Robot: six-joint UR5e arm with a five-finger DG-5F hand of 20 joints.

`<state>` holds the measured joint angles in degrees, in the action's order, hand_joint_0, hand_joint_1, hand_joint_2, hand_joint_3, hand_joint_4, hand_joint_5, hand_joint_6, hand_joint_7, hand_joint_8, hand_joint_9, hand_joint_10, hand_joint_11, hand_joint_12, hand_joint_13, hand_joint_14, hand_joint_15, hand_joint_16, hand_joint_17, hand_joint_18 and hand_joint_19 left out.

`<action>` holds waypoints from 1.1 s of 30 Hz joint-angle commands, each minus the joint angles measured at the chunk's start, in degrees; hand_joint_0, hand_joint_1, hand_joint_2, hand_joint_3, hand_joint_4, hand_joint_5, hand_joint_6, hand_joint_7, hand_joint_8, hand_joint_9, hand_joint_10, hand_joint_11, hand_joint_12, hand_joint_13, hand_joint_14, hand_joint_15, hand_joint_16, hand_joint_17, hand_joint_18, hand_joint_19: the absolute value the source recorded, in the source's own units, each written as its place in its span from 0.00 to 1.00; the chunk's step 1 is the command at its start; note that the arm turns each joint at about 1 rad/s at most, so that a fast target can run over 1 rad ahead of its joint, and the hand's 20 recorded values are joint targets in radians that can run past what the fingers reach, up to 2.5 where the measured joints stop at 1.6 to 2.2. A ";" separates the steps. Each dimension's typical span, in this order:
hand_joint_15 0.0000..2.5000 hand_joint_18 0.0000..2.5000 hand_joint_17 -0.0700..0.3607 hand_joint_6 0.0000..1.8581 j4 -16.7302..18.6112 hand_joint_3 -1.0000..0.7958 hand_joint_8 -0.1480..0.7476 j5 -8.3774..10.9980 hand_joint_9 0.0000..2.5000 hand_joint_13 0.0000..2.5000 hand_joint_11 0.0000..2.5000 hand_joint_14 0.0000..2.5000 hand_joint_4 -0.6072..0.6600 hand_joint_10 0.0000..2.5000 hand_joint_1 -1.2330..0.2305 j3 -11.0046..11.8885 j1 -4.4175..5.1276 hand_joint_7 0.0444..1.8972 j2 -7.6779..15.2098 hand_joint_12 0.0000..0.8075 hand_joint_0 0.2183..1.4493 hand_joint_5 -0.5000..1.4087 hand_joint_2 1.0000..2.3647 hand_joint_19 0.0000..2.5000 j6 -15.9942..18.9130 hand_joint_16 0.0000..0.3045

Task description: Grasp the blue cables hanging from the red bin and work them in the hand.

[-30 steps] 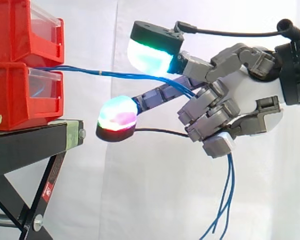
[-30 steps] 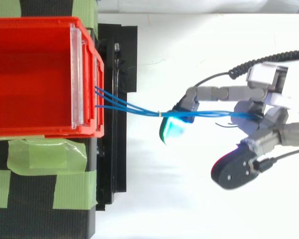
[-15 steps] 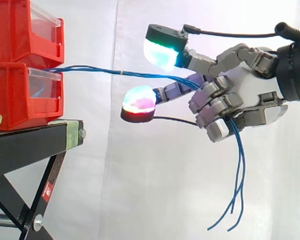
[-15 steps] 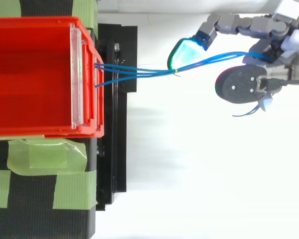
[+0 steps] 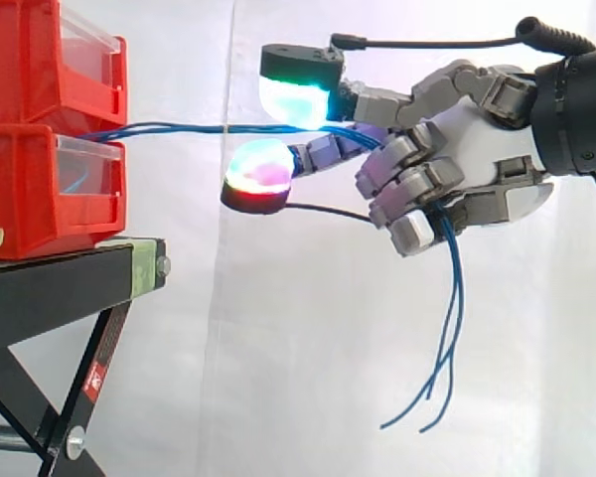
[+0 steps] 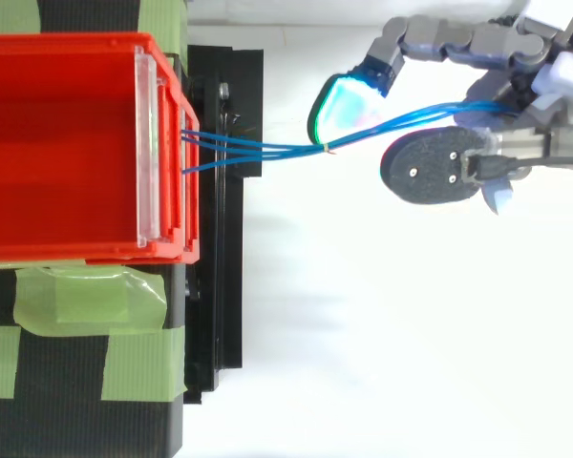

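Note:
Blue cables (image 5: 179, 130) (image 6: 267, 148) run out of the front of the red bin (image 5: 40, 184) (image 6: 67, 143) and stretch nearly level to the right into my hand (image 5: 477, 149) (image 6: 544, 86). The curled fingers (image 5: 407, 184) close round the strands, and their loose ends (image 5: 442, 358) hang down below the palm. Two longer fingers reach left along the cables: one with a green-white pad (image 5: 296, 94) (image 6: 342, 105) above them, one with a red-magenta pad (image 5: 258, 177) below. The hand floats right of the bins, level with the gap between the two of them.
A second red bin (image 5: 50, 60) is stacked on the lower one. Both rest on a black stand (image 5: 70, 283) (image 6: 220, 239) patched with green tape (image 6: 91, 296). A white curtain (image 5: 308, 378) hangs behind.
The hand has shifted left toward the bins and slightly up since half a second ago. Over the full second it swung across the top view toward its upper edge, dragging the cables along.

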<state>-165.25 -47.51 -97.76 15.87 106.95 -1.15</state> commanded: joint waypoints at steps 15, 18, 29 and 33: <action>0.79 1.00 0.58 0.07 6.52 0.08 0.76 1.89 0.71 0.81 1.00 1.00 0.55 1.00 0.43 0.03 0.75 0.70 0.19 0.88 0.51 0.42 0.01 0.26 -8.17 0.78; 0.79 1.00 0.58 0.07 8.45 0.12 0.76 2.42 0.71 0.81 1.00 1.00 0.54 1.00 0.43 0.03 0.83 0.70 0.19 0.88 0.54 0.42 0.01 0.26 -9.57 0.78; 0.79 1.00 0.58 0.08 9.77 0.21 0.76 3.30 0.71 0.81 1.00 1.00 0.55 1.00 0.42 0.03 1.18 0.70 0.19 0.88 0.57 0.42 0.01 0.26 -10.28 0.78; 0.79 1.00 0.58 0.09 9.51 0.25 0.76 3.30 0.71 0.81 1.00 1.00 0.56 1.00 0.42 0.03 1.71 0.69 0.19 0.88 0.58 0.42 0.01 0.26 -10.10 0.78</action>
<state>-155.56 -44.25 -97.73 17.21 107.14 -11.42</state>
